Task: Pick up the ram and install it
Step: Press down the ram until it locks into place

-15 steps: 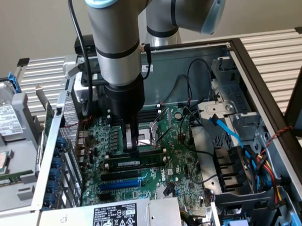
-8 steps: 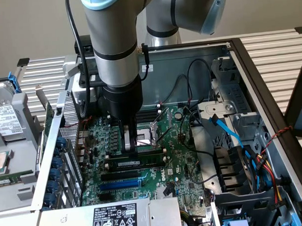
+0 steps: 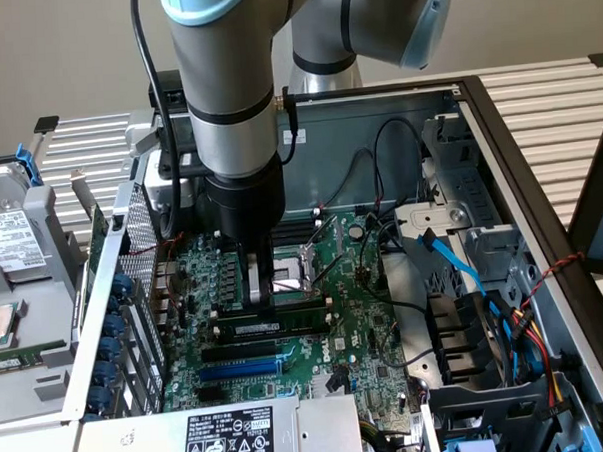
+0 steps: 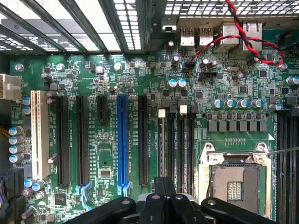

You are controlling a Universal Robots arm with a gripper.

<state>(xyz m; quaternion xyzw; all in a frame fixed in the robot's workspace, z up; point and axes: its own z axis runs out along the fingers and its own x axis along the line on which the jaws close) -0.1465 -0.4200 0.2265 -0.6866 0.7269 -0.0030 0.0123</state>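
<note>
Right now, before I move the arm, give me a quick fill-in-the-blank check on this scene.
The gripper hangs over the green ___ in the open case.
The long slot with black slots on both sides is ___.
The twisted wire pair by the rear ports is black and ___.
Missing words: motherboard, blue, red.

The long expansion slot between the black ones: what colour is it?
Blue; the expansion slot shows best in the wrist view.

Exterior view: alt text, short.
Robot arm reaches into an open computer case, gripper low over the memory slots beside the CPU socket. A thin green stick, likely the ram, lies along the slots below it.
</note>
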